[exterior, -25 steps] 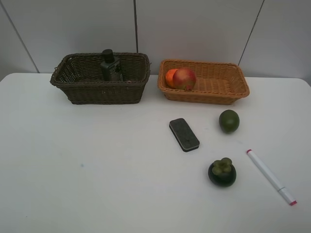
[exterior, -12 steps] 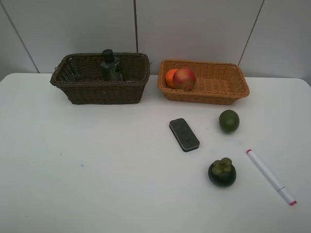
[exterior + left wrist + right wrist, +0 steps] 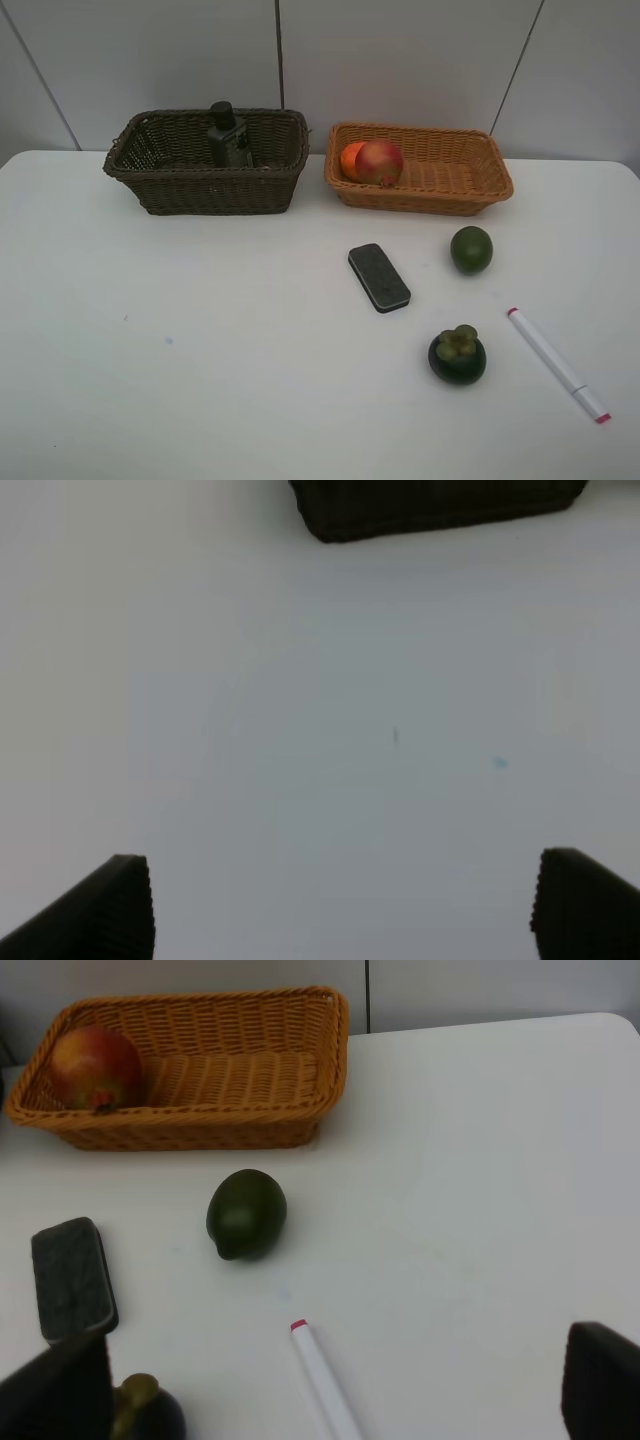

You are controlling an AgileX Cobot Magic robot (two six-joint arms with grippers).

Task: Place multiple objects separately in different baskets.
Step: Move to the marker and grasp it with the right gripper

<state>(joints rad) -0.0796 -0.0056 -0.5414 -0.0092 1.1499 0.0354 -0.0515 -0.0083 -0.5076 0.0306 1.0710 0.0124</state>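
White table (image 3: 200, 350), sorting partly complete. Done: pump bottle (image 3: 228, 135) in the dark brown basket (image 3: 205, 185), well ahead of the wide-open, empty left pincer (image 3: 350, 910); orange (image 3: 350, 160) and pomegranate (image 3: 379, 162) in the orange-tan basket (image 3: 440, 190). Left: lime (image 3: 471, 249), eraser (image 3: 379, 277), mangosteen (image 3: 457, 355) and marker (image 3: 557, 364), loose before the right pincer (image 3: 330, 1390), likewise spread and empty.

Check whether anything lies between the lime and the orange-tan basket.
Nothing visible does. Only bare table separates the lime from the near wall of the orange-tan basket; the eraser lies off to the side.
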